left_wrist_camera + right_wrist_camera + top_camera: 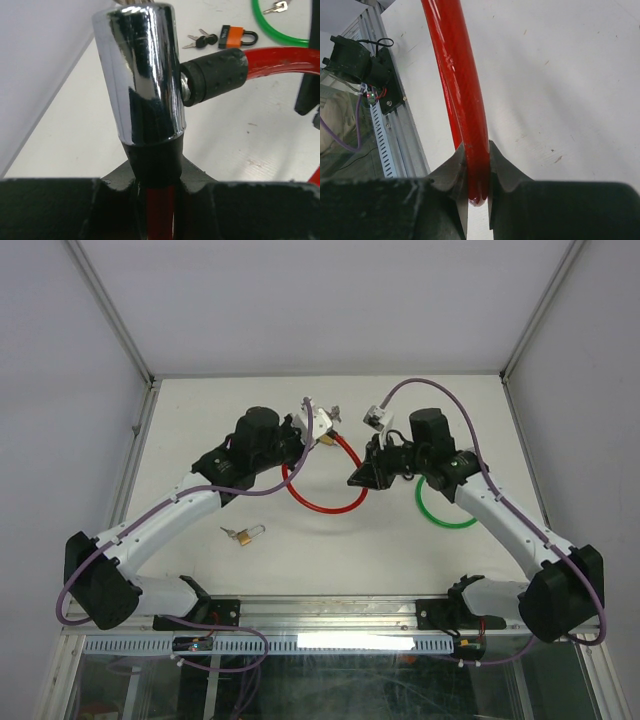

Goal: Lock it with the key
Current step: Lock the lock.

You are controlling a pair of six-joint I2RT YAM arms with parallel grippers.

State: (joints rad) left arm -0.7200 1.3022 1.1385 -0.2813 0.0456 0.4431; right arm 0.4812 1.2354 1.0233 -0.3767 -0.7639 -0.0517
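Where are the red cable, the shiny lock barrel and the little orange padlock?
red cable [462, 100]: right wrist view, the stretch above the fingers.
shiny lock barrel [140, 75]: left wrist view, middle of its chrome side.
orange padlock [231, 37]: left wrist view, its orange body.

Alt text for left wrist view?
Left gripper shut on a red cable just below its chrome lock barrel; the cable's black end meets the barrel's side. Behind on the table lie an orange padlock, keys and a green cable.

- White table [400, 555].
- Green ring [441, 522]: beside the right claw [476, 175].
- Little gold lock [243, 535]: well behind the left claw [155, 195].
- Orange lock [234, 36] and keys [199, 40]: just past the left claw.
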